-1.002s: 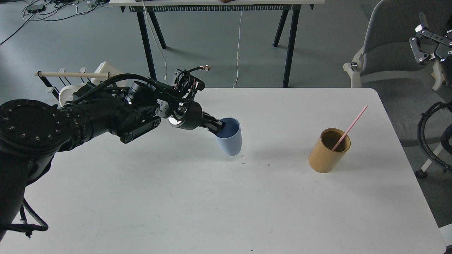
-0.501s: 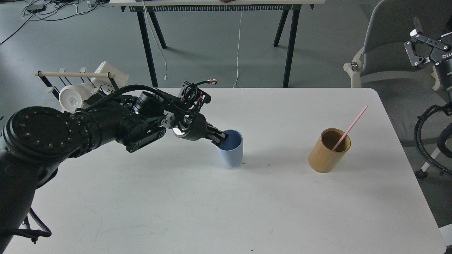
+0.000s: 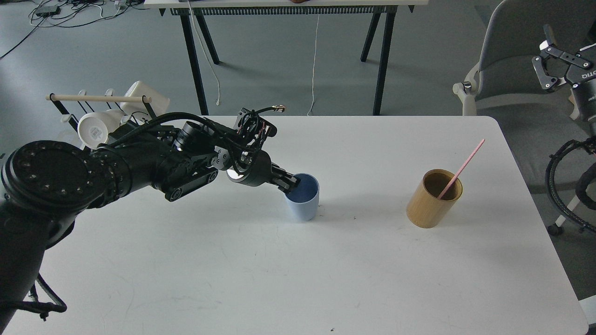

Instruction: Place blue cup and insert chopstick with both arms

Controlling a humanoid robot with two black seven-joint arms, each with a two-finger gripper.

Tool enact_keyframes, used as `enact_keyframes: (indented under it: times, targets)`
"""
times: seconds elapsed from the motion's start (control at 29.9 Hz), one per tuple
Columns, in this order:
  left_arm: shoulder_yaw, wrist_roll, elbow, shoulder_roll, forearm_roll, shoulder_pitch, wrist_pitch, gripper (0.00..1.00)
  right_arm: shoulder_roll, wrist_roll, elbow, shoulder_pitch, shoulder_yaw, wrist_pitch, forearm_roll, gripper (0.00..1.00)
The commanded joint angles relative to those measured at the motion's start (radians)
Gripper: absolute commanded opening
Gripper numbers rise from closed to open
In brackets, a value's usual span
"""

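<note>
The blue cup (image 3: pixel 303 204) stands upright on the white table (image 3: pixel 298 270), left of centre. My left gripper (image 3: pixel 289 183) is shut on the cup's near-left rim, one finger inside and one outside. The pink chopstick (image 3: pixel 461 169) leans in the tan bamboo cup (image 3: pixel 434 198) at the right of the table, its tip pointing up and right. My right gripper (image 3: pixel 547 63) is raised off the table at the far right edge, in front of the chair, with its fingers spread and nothing in them.
A rack with a pale wooden rod (image 3: pixel 98 98) and white mugs (image 3: pixel 95 130) stands at the back left. A grey chair (image 3: pixel 517 60) is beyond the table's right corner. A black-legged table (image 3: pixel 288 9) stands behind.
My left gripper has lowered the blue cup from a tilted hold above the table to standing upright on it. My right gripper has barely moved at the frame edge.
</note>
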Motion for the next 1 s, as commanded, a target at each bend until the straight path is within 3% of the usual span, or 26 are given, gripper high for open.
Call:
enact_keyframes:
  times: [0.0,0.3,0.47,0.63,0.74,0.97]
  targets:
    - [0.0,0.0,0.0,0.002,0.0,0.0,0.0,0.13,-0.001,0.0,0.001,0.0,0.001,0.0,0.0,0.92]
    - [-0.003,0.0,0.0,0.012,-0.003,0.001,-0.003,0.2,0.001,0.0,0.001,0.0,0.001,0.0,0.0,0.92]
    - [-0.035,0.0,0.008,0.026,-0.017,0.003,-0.003,0.34,-0.01,0.0,0.006,0.007,-0.001,0.0,-0.008,0.93]
    - [-0.187,0.0,0.014,0.083,-0.072,0.036,-0.013,0.45,-0.048,0.0,0.012,0.027,-0.029,0.0,-0.063,0.93]
    - [-0.273,0.0,0.014,0.109,-0.115,0.081,-0.026,0.57,-0.106,0.0,0.021,0.045,-0.032,-0.024,-0.126,0.93]
    - [-0.477,0.0,-0.005,0.207,-0.257,0.165,-0.026,0.67,-0.27,0.0,0.085,0.058,-0.032,-0.085,-0.403,0.94]
